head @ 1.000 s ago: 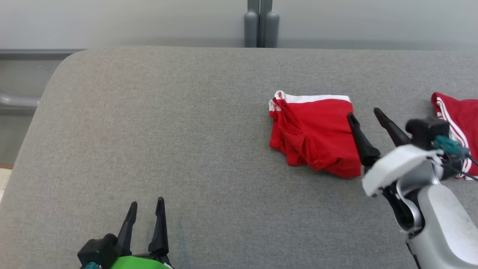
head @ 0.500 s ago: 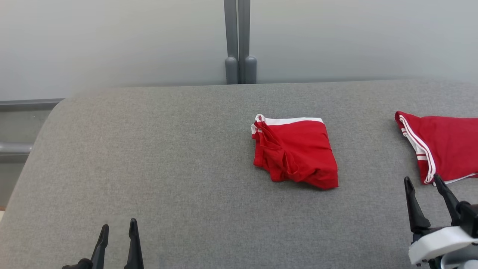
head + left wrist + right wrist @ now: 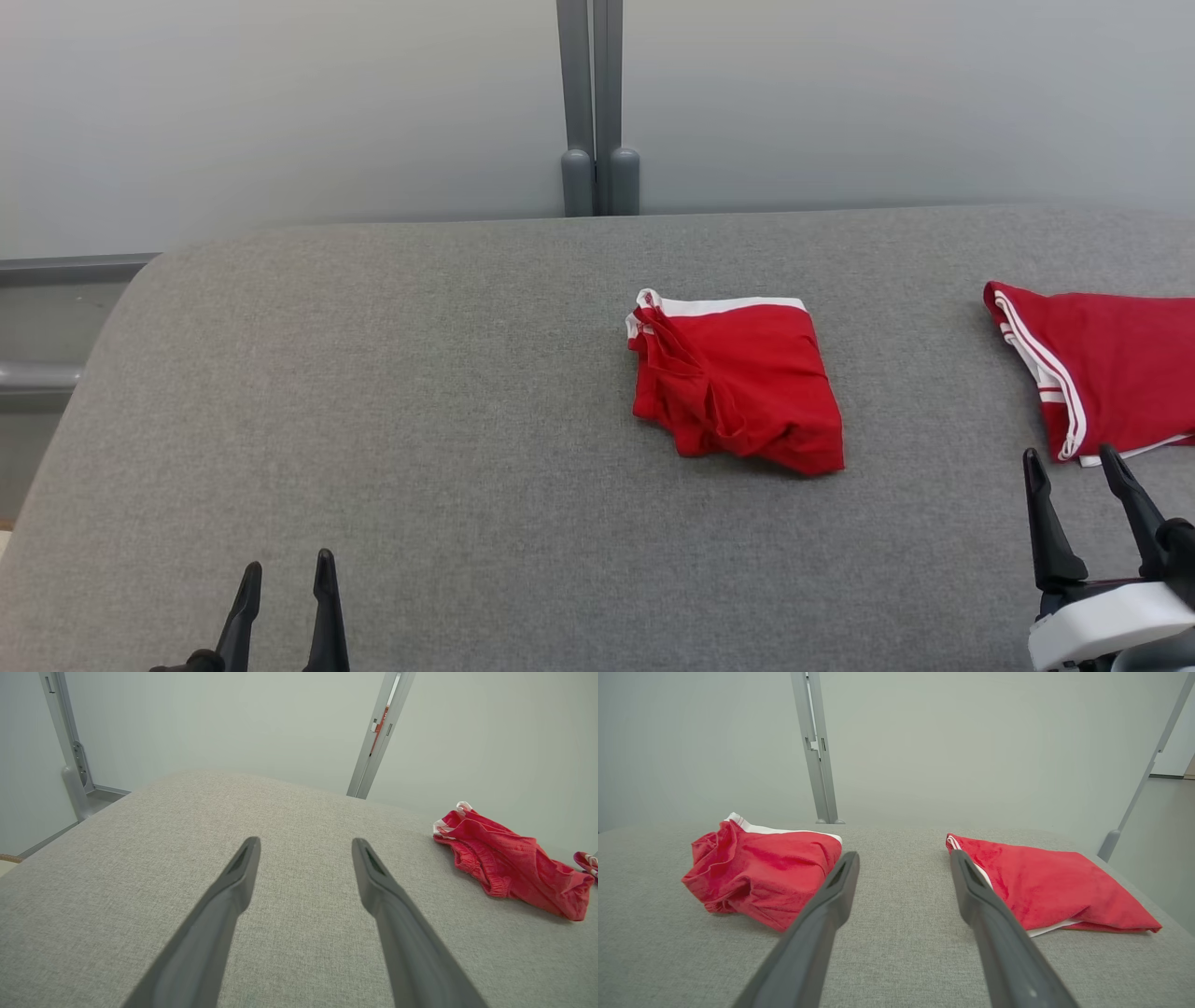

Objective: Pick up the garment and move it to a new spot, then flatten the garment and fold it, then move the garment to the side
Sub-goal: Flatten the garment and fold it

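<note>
**Both grippers open and empty at the table's front edge**

The left gripper [image 3: 288, 565] hangs with its jaws apart, holding nothing, over the front-left part of the grey fabric-covered table [image 3: 373, 392]. The right gripper [image 3: 1070, 457] is likewise spread and holding nothing at the front right. Its tips are just short of a red garment with white side stripes [image 3: 1111, 359] lying at the table's right edge. The red shorts [image 3: 747, 383], folded into a slightly rumpled packet, lie right of the table's middle, apart from both grippers, with the white trim toward the far edge.
</note>
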Tool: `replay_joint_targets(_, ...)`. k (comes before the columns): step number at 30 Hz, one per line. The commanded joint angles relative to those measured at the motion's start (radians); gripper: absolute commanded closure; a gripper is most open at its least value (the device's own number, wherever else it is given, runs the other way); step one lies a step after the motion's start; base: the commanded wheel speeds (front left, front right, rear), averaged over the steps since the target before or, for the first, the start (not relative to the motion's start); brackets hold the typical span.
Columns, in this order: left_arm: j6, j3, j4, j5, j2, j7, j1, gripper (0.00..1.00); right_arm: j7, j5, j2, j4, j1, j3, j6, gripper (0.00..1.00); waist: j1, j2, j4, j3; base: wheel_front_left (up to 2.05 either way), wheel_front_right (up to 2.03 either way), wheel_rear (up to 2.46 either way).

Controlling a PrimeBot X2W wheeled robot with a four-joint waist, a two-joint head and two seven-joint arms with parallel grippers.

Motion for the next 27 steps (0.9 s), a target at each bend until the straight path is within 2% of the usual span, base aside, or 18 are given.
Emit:
replay_joint_targets(1, -0.001, 0.001, -0.002, 0.005, 0.003, 0.0, 0.001, 0.0, -0.003, -0.008, 0.003, -0.002, 0.006, -0.003, 0.0, 0.0, 0.0, -0.0001, 0.003, 0.002, 0.0, 0.0, 0.0)
replay_joint_targets(5, -0.005, -0.009, -0.004, 0.001, 0.003, 0.0, -0.003, 0.0, -0.003, 0.0, 0.007, 0.0, -0.012, 0.003, 0.0, 0.0, 0.0, -0.0001, 0.012, 0.011, 0.0, 0.0, 0.0)
replay_joint_targets(6, -0.006, -0.012, -0.007, 0.0, 0.003, 0.0, -0.007, 0.0, -0.003, 0.009, 0.008, 0.009, -0.02, 0.012, 0.0, 0.08, 0.0, -0.0001, 0.015, 0.017, 0.0, 0.0, 0.0)
replay_joint_targets(7, -0.007, -0.015, -0.009, -0.001, 0.003, 0.0, -0.012, 0.0, -0.003, 0.013, 0.003, 0.019, -0.031, 0.027, 0.0, 1.0, 0.0, -0.0001, 0.017, 0.023, 0.0, 0.0, 0.0)
replay_joint_targets(13, -0.008, -0.05, -0.03, -0.023, 0.003, 0.0, -0.066, 0.0, -0.003, 0.006, -0.007, 0.098, -0.212, 0.133, 0.0, 1.0, 0.0, -0.0001, 0.042, 0.118, 0.0, 0.0, 0.0)
replay_joint_targets(20, 0.002, -0.108, -0.024, -0.059, 0.003, 0.0, -0.153, 0.0, 0.043, -0.044, 0.042, 0.36, -0.487, 0.319, 0.0, 1.0, 0.0, -0.0001, 0.093, 0.231, 0.0, 0.0, 0.0)
replay_joint_targets(27, 0.019, -0.136, -0.02, -0.092, 0.003, 0.0, -0.199, 0.0, 0.028, -0.074, 0.108, 0.571, -0.61, 0.332, 0.0, 1.0, 0.0, -0.0001, 0.139, 0.284, 0.0, 0.0, 0.0)
